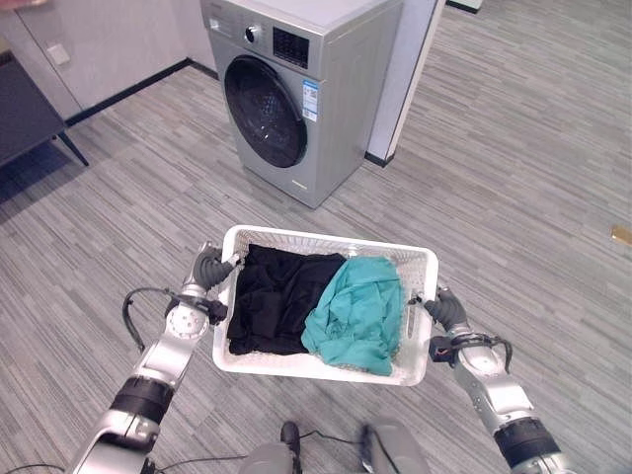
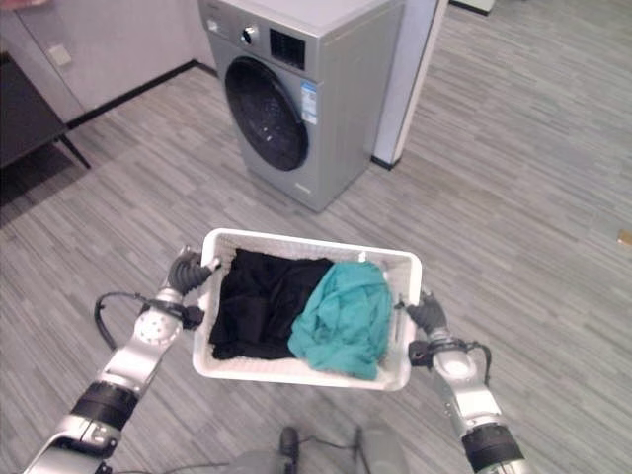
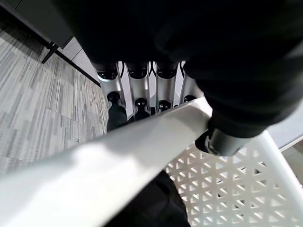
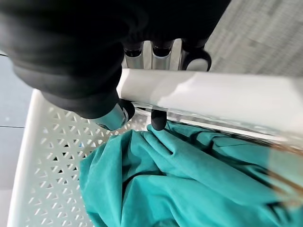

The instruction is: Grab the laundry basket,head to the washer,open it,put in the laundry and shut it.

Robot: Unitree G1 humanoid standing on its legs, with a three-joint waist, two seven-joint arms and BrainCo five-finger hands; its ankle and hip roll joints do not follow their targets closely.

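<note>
Left hand (image 3: 142,90) curled round rim of white laundry basket (image 1: 415,259), fingers hooked under per its wrist view; black garment (image 1: 276,296) beside teal garment (image 1: 357,311) inside; right hand (image 4: 151,80) clamped on opposite rim likewise; washer (image 1: 296,89) ahead, door closed, seen from head views.

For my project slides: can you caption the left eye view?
Each robot hand, left and right, grips the white laundry basket facing the closed washer.

Head stereo pair looking down at basket (image 1: 326,370) and washer (image 1: 296,89), wrist cameras tight against basket rim
</note>
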